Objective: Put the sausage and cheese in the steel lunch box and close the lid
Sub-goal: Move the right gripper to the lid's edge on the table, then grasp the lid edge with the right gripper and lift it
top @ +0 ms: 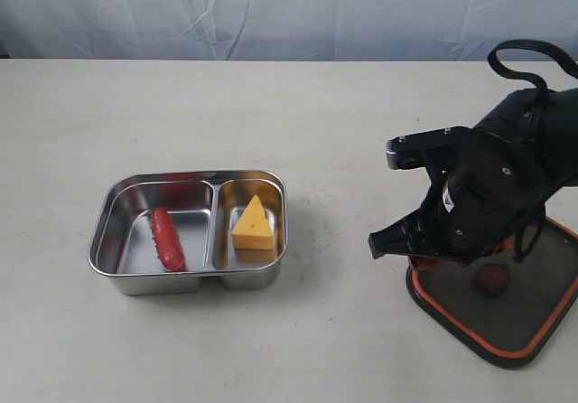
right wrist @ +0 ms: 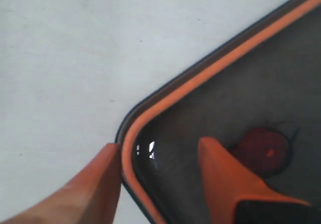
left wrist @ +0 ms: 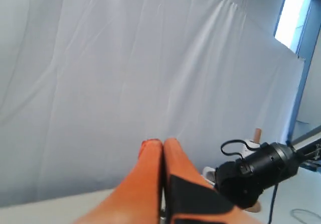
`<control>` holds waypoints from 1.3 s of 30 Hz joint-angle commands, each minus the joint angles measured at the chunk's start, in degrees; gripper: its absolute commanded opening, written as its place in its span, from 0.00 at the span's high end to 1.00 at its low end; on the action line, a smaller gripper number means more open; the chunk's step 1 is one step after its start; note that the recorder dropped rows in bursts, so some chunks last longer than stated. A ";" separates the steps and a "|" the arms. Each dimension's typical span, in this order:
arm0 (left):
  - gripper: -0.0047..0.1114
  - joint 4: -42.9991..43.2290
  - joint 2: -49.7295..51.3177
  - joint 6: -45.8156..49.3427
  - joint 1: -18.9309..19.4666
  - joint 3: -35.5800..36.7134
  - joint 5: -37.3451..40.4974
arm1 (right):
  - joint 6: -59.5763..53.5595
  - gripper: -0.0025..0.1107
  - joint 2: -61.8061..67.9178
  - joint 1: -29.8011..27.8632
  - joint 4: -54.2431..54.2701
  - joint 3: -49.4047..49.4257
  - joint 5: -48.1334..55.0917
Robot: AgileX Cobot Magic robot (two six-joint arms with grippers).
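Observation:
The steel lunch box (top: 107, 211) stands open on the table at the left. The red sausage (top: 167, 238) lies in its left compartment and the yellow cheese (top: 254, 225) in its right one. The dark lid (top: 528, 322) lies flat at the right with its orange seal showing round the edge; its red valve (right wrist: 263, 151) shows through the plastic. My right gripper (right wrist: 159, 146) is open and low over the lid (right wrist: 241, 93), one finger outside a rounded corner and one inside. My left gripper (left wrist: 163, 142) is shut on nothing, raised and pointing at the backdrop.
A white cloth backdrop (top: 271, 10) hangs behind the table. The bulky right arm (top: 506, 177) covers the lid's far part. In the left wrist view that same arm (left wrist: 256, 171) shows at the side. The left arm is outside the exterior view.

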 commanded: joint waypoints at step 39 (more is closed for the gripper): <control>0.96 30.52 18.55 -22.79 0.00 5.26 5.76 | -7.50 0.98 -6.22 -0.26 12.94 -0.33 -1.84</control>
